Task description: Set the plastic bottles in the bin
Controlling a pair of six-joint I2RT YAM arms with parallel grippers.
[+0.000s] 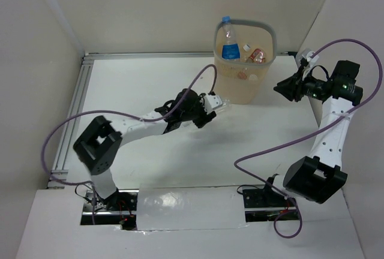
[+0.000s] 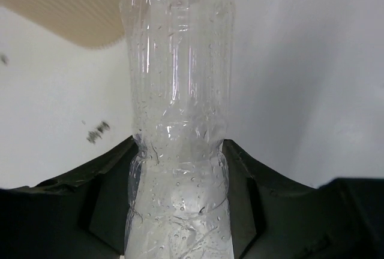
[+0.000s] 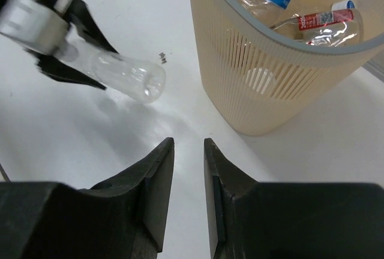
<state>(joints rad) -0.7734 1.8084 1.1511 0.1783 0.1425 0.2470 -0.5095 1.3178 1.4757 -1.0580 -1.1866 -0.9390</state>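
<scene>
The bin (image 1: pixel 262 73), a tall beige basket with a grey rim and slotted upper sides, stands upright on the white table (image 1: pixel 180 157) at its far side, a little right of the middle. Inside it, a blue-labelled bottle (image 1: pixel 228 42) with a blue cap leans against the far left wall, its cap rising above the rim. A red-labelled bottle (image 1: pixel 258 55) lies tilted to its right. The left hand (image 1: pixel 213 104) reaches out over the middle of the table, just near and left of the bin. Its fingers (image 2: pixel 105 175) are closed on a clear bottle (image 2: pixel 179 91), pressing on both sides of the bottle's pinched waist. In the right wrist view this clear bottle (image 3: pixel 127 74) sticks out from the hand with its rounded free end aimed toward the bin's lower wall. The end is near the bin but apart from it, and a soft shadow lies on the table beneath it. It seems to be held off the surface, though that cannot be told for sure. The right hand (image 3: pixel 188 151) hangs to the right of the bin, well apart from the left hand and facing the bin's side. Its two dark fingers are drawn almost together, with only a narrow slit between them, and they hold nothing.
</scene>
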